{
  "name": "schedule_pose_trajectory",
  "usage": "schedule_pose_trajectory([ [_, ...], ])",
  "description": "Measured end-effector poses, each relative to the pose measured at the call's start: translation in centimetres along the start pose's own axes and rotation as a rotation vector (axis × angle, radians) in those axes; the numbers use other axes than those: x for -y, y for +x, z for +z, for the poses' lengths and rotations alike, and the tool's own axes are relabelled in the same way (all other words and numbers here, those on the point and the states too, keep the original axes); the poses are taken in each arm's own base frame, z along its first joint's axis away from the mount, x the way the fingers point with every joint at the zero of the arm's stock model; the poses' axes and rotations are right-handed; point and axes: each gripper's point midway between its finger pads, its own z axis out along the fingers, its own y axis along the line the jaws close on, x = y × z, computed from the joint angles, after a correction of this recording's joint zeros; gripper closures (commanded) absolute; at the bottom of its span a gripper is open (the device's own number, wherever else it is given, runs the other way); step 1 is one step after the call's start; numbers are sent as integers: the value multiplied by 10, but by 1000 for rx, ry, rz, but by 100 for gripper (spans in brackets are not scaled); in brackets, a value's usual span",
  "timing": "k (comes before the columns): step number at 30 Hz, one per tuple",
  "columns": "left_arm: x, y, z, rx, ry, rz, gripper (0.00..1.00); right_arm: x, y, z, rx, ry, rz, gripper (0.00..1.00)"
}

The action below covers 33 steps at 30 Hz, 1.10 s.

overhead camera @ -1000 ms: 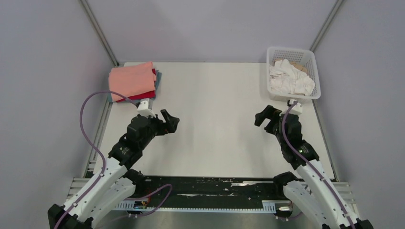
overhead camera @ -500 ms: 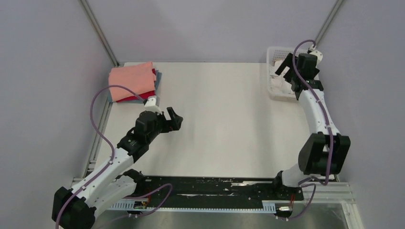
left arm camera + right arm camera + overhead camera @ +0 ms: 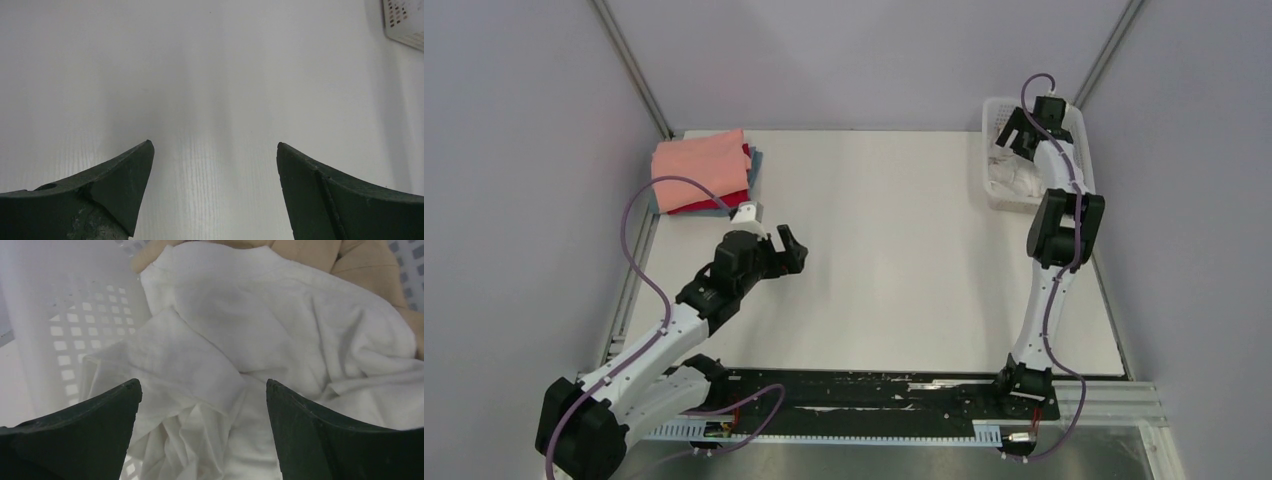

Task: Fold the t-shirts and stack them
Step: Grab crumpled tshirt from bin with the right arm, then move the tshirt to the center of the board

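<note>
Your right gripper [image 3: 202,390] hangs over the white lattice basket [image 3: 65,315] at the far right corner of the table [image 3: 894,250], jaws spread wide and holding nothing. Directly beneath it, in the wrist view, lies the wrinkled white t-shirt [image 3: 280,340]. It is bunched on top of a beige-tan t-shirt [image 3: 320,255] whose edge shows at the back of the basket. From that pose, you look lined up to pinch the white cloth. The wide opening lets the fingers straddle a raised fold rather than press flat fabric against the basket floor. Whether the fingertips touch the cloth, I cannot tell.

Your left gripper [image 3: 215,150] is likewise wide open and empty, held low over bare table left of centre. It is probably parked there to take the shirt's other side when the shirt is spread out. The folded pile sits at the far left corner, tucked out of the working area: a salmon-pink t-shirt [image 3: 699,165] on top, a red t-shirt [image 3: 714,202] under it, a blue-grey t-shirt [image 3: 755,165] at the bottom. Expect the white shirt to drag the beige one along, so lift slowly.
</note>
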Motion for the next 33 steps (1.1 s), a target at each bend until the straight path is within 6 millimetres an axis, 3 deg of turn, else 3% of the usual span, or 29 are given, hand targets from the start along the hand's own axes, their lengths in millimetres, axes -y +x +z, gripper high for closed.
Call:
schedule_pose_trajectory([
  [2, -2, 0, 0, 1, -8, 0, 0, 1, 6, 21, -8, 2, -10, 27],
  [3, -3, 0, 0, 1, -13, 0, 0, 1, 10, 29, -14, 3, -13, 56],
  [4, -4, 0, 0, 1, -19, 0, 0, 2, 15, 35, -23, 2, -17, 71],
  [6, -6, 2, -1, -2, -30, 0, 0, 3, 20, 40, -34, 4, -27, 85],
  [10, -6, 1, -3, 0, -31, -5, 0, 1, 3, 33, -14, 2, -23, 100],
  [13, -3, 0, -5, 3, -15, -15, 0, -4, -23, 18, 38, -6, -34, 100],
  [16, 0, 1, -7, -4, -2, -27, 0, -10, -56, -14, 106, -19, -46, 100],
  [18, 2, 0, -10, -5, 9, -34, 0, -19, -89, -49, 178, -47, -49, 100],
  [20, 5, -2, -14, 6, 27, -41, 0, -32, -127, -98, 271, -102, -45, 100],
  [24, 11, -9, -26, 41, 70, -60, 0, -67, -202, -225, 517, -279, -35, 100],
  [26, 12, -10, -31, 56, 83, -69, 0, -91, -232, -303, 654, -411, -33, 100],
  [28, 11, -10, -35, 64, 88, -73, 0, -113, -242, -365, 738, -533, -46, 100],
  [30, 9, -10, -40, 68, 83, -80, 0, -142, -238, -422, 785, -684, -73, 100],
  [33, 5, -11, -47, 80, 70, -90, 0, -192, -209, -487, 770, -932, -127, 100],
])
